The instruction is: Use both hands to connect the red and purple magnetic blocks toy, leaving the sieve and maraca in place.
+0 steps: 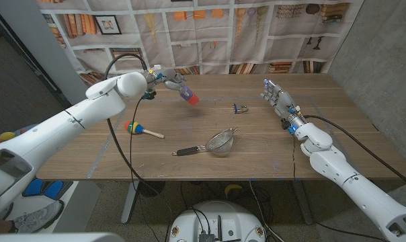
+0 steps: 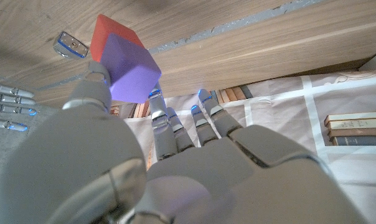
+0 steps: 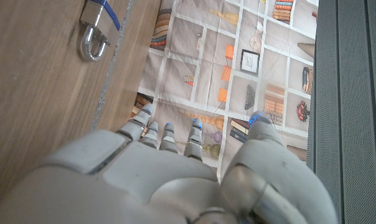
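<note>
Already your left hand [image 1: 164,77] pinches the joined red and purple blocks [image 1: 188,95] aloft; a loosened pinch drops them. Your right hand [image 1: 278,99] waits spread, holding nothing.

The head camera looks down from above over the whole desk [image 1: 257,161]. The left wrist camera sits close behind the left robot hand [image 2: 175,168], its picture turned so the desk shows overhead. The right wrist camera rides close behind the right robot hand [image 3: 175,174]; both wrist views catch the padlock [image 3: 94,34] beyond the fingers.
</note>
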You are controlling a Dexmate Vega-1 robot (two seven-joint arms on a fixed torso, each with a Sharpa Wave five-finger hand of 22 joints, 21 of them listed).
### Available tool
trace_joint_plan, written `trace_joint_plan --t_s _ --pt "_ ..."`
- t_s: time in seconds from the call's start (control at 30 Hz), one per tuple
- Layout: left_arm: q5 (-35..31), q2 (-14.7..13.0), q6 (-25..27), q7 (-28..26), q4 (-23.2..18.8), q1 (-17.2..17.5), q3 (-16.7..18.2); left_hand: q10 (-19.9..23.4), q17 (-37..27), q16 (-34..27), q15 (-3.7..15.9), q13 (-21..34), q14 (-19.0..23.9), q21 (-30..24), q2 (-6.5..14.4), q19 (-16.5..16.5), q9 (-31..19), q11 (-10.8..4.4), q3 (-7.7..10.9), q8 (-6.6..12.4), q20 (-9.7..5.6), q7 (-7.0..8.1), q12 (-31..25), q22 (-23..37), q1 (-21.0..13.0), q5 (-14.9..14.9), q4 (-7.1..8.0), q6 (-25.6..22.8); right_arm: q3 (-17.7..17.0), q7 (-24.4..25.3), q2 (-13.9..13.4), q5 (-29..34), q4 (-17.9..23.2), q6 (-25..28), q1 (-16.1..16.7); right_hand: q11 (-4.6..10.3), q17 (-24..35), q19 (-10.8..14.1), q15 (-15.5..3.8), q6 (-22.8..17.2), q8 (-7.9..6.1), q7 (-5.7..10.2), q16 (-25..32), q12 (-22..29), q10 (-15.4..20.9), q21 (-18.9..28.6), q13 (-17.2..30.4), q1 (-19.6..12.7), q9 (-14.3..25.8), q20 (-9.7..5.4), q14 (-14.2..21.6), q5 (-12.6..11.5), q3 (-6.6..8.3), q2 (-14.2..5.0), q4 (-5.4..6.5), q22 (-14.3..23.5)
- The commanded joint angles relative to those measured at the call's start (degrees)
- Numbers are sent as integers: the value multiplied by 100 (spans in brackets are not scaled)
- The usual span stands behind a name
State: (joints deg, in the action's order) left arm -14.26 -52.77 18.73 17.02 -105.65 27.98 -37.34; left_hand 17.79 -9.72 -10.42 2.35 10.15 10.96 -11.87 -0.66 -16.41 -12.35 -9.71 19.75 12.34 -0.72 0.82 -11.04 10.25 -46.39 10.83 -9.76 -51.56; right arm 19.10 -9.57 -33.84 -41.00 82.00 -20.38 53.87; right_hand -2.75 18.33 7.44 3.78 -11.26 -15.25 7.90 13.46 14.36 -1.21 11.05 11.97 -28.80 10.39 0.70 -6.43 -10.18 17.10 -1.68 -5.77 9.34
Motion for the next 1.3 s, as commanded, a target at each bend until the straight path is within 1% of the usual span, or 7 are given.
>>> trace_joint_plan --t_s 0.03,0.13,0.27,0.57,0.9,1.1,1.3 --pt "-664 -8 245 415 -43 -237 -209 -3 -16 -11 203 16 60 -23 340 -34 -33 -19 1 34 -8 456 -2 15 -338 39 8 -453 55 -14 64 -1 -107 83 -83 -6 8 36 -45 -65 19 10 -6 -5 13 -16 11 27 7 -36 -30 -32 3 -45 -30 14" --pt "-804 8 295 503 -38 -281 -255 -2 -16 -10 202 16 62 -25 335 -42 -32 -22 -1 35 -8 454 -3 15 -342 39 6 -458 71 -18 59 27 -114 90 -101 -4 -1 32 -33 -72 30 13 -13 -10 21 -20 4 26 5 -34 -38 -33 7 -55 -37 15" --pt "-1205 22 401 648 -77 -370 -416 -8 -16 -9 205 16 62 -25 329 -47 -31 -27 -3 34 -5 457 0 14 -347 40 3 -458 76 -5 79 42 -120 63 -104 -1 -8 24 -25 -79 40 15 -19 -16 22 -25 -1 27 4 -20 -41 -34 9 -63 -43 15" --pt "-1921 101 537 859 -115 -402 -626 0 -16 -9 212 15 71 -24 316 -59 -29 -33 -8 32 -2 488 -3 14 -356 40 1 -455 69 -16 155 5 -188 -23 -82 11 -29 25 -45 -97 67 23 -28 -29 42 -28 -15 34 2 -21 -37 -35 13 -86 -58 15" --pt "-2254 252 497 1079 -38 -373 -699 9 -16 -9 220 15 81 -20 307 -61 -27 -43 -12 31 -6 497 -6 14 -367 41 0 -456 56 -2 114 8 -105 -20 -22 8 -49 28 -39 -119 91 29 -31 -45 48 -30 -26 39 1 -29 -22 -37 19 -110 -72 15" --pt "-2469 339 355 1238 73 -436 -794 2 -16 -8 225 15 82 -19 309 -64 -27 -46 -13 32 -3 501 -2 14 -373 43 2 -458 42 -24 119 -40 -87 -25 9 9 -59 32 -42 -134 101 29 -36 -49 62 -30 -31 40 1 -25 -23 -38 23 -123 -79 16" --pt "-2602 430 210 1232 193 -426 -835 5 -16 -8 227 15 83 -17 309 -65 -26 -44 -15 33 2 505 -3 14 -374 43 5 -463 38 -30 117 -41 -75 -34 12 18 -68 32 -43 -157 108 29 -40 -57 65 -32 -36 41 1 -30 -26 -39 28 -140 -86 16"
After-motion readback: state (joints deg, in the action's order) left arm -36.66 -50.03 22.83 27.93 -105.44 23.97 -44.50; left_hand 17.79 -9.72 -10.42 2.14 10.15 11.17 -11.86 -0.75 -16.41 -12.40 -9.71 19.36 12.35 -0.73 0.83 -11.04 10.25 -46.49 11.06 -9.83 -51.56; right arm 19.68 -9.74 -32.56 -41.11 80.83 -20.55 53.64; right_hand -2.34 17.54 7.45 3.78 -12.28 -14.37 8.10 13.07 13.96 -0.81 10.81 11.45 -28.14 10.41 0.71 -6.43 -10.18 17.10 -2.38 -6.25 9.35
